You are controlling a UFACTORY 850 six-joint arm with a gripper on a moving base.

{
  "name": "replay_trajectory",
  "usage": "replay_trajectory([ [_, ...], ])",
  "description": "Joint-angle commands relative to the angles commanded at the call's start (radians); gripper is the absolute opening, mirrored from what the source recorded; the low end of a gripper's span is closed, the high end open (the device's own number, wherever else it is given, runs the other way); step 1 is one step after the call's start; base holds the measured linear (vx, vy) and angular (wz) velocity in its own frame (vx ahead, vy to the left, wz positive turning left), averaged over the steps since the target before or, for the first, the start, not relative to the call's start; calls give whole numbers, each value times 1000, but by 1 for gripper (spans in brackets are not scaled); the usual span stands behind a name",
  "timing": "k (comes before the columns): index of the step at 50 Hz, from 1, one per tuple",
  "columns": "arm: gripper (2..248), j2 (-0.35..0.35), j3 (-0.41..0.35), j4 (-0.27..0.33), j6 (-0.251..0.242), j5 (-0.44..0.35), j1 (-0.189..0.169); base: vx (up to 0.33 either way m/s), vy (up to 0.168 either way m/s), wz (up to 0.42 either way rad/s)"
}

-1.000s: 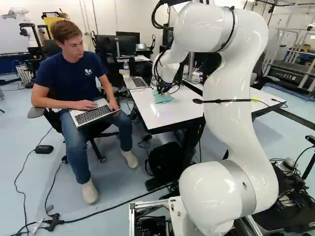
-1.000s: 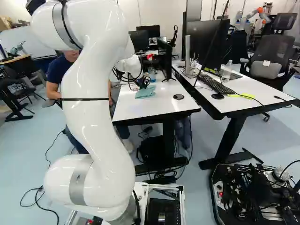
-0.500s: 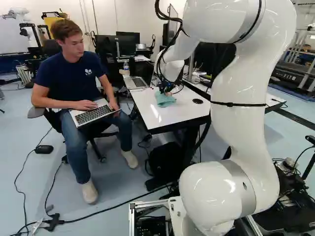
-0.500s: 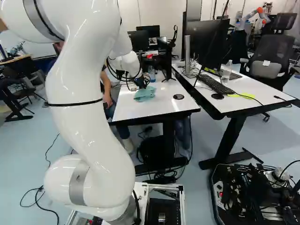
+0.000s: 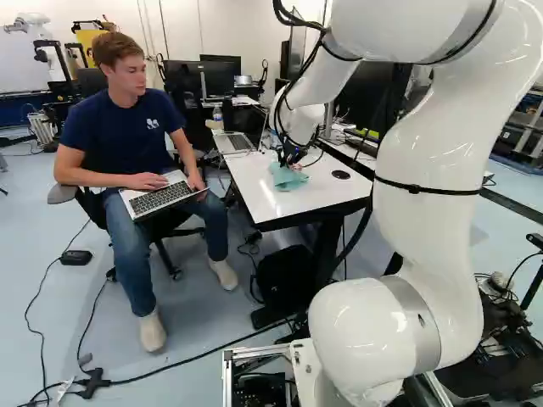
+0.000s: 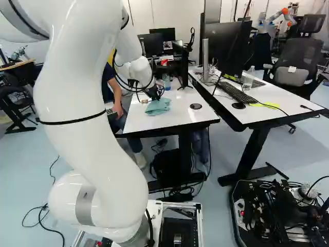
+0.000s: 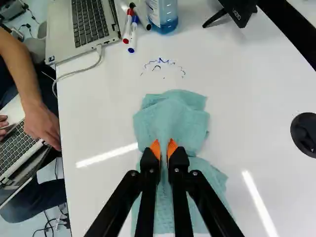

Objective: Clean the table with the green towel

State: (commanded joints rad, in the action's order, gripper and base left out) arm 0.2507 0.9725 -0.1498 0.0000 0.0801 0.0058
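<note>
Arm (image 5: 399, 339) rose from the base, short of the green towel (image 7: 170, 113), reaching out to it. Tray of cables and parts (image 6: 280, 211) sat on the floor, also short of the towel, at the right of the right base view. Black bag (image 5: 284, 275) was under the white table (image 6: 149, 123), nearer the base than the towel.

Towel lay on the tabletop, crumpled, directly under the gripper (image 6: 153, 93). Wrist view: the gripper (image 7: 163, 150) had its fingers clamped on a raised fold of it, cloth between both orange pads (image 7: 155, 148).

Person (image 5: 127, 144) sat off one side of the towel, laptop on lap (image 5: 161, 197). Black disc (image 7: 305, 133) was on the tabletop, opposite side of the towel, about level with it. Second table (image 6: 277, 105) stood past that same side.

Beyond the towel: blue pen marks (image 7: 159, 61) just past its far edge, then capped markers (image 7: 132, 37), bottle of blue liquid (image 7: 163, 12) beside them, and open laptop (image 7: 89, 19) toward the person's side. Another robot (image 6: 275, 18) stood well past everything.
</note>
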Motion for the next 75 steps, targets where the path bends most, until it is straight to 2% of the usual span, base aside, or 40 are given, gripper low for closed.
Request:
replay_trajectory([
  [16, 36, -63, -74, 0, 0, 0, -21, 0, 0, 0],
  [42, 36, -70, -81, 0, 0, 0, -29, 0, 0, 0],
  [52, 36, -46, -54, 0, 0, 0, -29, 0, 0, 0],
  [75, 36, 55, 65, 0, 0, 0, -27, 0, 0, 0],
])
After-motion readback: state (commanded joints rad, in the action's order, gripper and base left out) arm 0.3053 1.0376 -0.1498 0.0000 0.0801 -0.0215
